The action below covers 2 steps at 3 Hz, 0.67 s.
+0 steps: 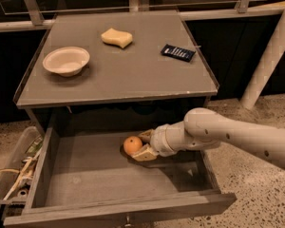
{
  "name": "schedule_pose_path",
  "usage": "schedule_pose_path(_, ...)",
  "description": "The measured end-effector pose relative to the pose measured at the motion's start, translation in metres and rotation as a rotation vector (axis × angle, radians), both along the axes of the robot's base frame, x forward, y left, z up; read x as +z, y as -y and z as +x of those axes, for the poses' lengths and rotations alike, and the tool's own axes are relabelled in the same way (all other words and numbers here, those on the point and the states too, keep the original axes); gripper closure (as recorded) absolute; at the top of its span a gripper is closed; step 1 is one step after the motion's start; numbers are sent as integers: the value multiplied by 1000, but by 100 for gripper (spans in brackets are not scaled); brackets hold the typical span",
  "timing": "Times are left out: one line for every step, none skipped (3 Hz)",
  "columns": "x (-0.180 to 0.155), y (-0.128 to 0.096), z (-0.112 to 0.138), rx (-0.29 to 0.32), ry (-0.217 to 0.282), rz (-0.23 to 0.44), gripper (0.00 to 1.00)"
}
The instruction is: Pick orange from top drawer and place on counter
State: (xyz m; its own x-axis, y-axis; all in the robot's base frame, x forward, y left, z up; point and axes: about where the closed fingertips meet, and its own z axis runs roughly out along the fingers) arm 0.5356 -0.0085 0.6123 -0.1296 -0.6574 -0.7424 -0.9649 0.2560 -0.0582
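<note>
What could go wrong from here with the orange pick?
1. The gripper is at the orange, far back in the top drawer and close below the front edge of the counter. A straight lift could clip that edge.
2. The orange is round and may roll away if nudged.
</note>
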Motion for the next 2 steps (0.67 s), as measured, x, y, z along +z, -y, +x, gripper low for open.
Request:
schedule_pose_path(15, 13, -16, 3, 20, -12, 100)
schedule_pose_path(46, 28, -41, 18, 63, -22, 100)
